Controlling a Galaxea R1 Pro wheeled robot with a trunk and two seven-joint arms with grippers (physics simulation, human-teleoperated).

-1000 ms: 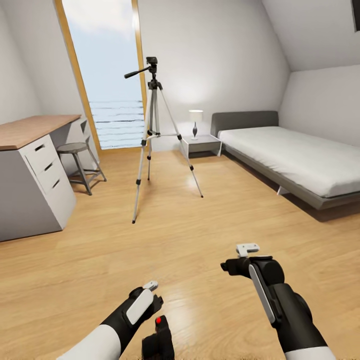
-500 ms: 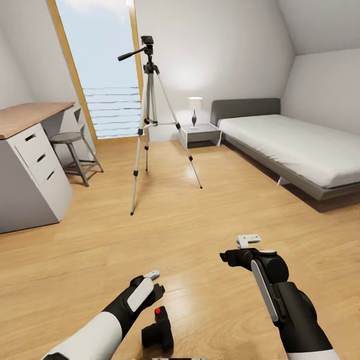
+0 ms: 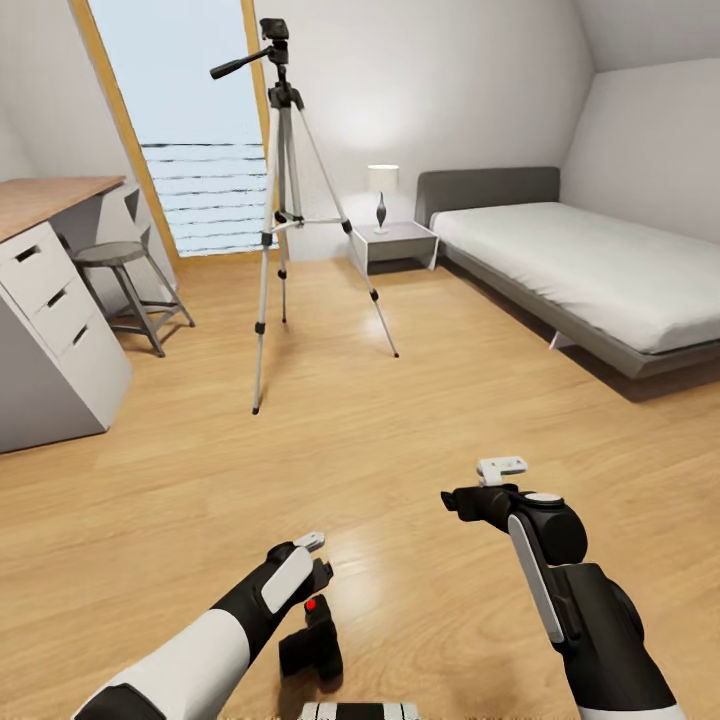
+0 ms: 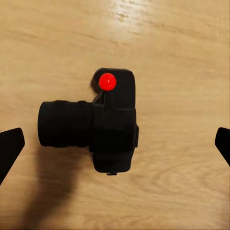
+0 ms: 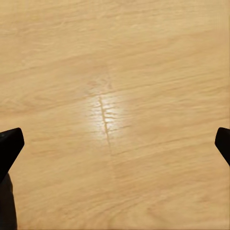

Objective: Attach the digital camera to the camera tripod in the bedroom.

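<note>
The digital camera (image 3: 312, 640) lies on the light wood floor just in front of me, small and black, its red button (image 4: 107, 82) facing up and its lens pointing sideways. My left gripper (image 3: 318, 580) hovers right above it, open, with the digital camera (image 4: 103, 127) off-centre between the two black fingertips (image 4: 9, 148) and apart from both. My right gripper (image 3: 462, 502) hangs open over bare floor (image 5: 115, 115) to the right. The camera tripod (image 3: 275, 200) stands across the room by the window, silver legs spread, black head and pan handle on top.
A grey desk with drawers (image 3: 45, 330) and a metal stool (image 3: 120, 265) stand at the left. A grey-framed bed (image 3: 590, 280) runs along the right wall, with a nightstand (image 3: 395, 245) and lamp (image 3: 380, 188) beside it. Open wood floor lies between me and the tripod.
The whole view has shifted: tripod, desk and bed sit higher and further left in the picture, and more of the digital camera shows. Both arms keep their poses.
</note>
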